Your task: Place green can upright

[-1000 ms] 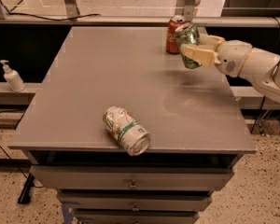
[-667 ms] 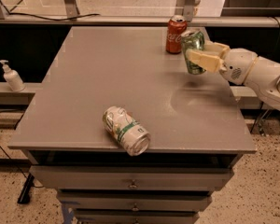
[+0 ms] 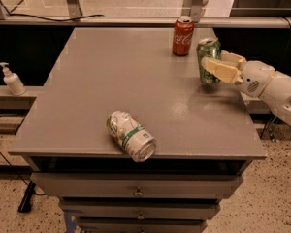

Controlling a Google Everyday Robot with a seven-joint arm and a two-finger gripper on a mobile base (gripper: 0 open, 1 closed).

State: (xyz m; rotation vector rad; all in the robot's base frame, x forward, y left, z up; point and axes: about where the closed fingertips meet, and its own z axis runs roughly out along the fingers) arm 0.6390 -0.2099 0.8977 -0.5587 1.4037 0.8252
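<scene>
Since the earlier frames the gripper point(image 3: 214, 62) has carried the green can point(image 3: 208, 57) away from the red can point(image 3: 183, 36), toward the near side of the table point(image 3: 111, 72) and lower. The jaws pinch the green can across its middle, one finger point(image 3: 219, 70) over the near face and the other behind it. The can stands close to upright between them, silver top up. Its shadow point(image 3: 208, 100) lies apart from its base, so it probably hangs just above the table rather than resting on it.

The red can stands just past the fingertips and farther back. A white can point(image 3: 131, 136) lies on its side well apart from the jaws, out past the fingertips near the front edge. A soap bottle point(image 3: 12, 79) stands far beyond the fingertips, off the table.

A soda can is likely light with thin, smooth walls. It dents under a hard squeeze and slips in a loose one. Mid-body across the width, as now, seems the right hold, since it leaves the base free to land flat.

The far finger is mostly hidden behind the can, and the can's base is too dim to tell whether it touches. The arm point(image 3: 276, 86) is cut off at the frame's edge.
</scene>
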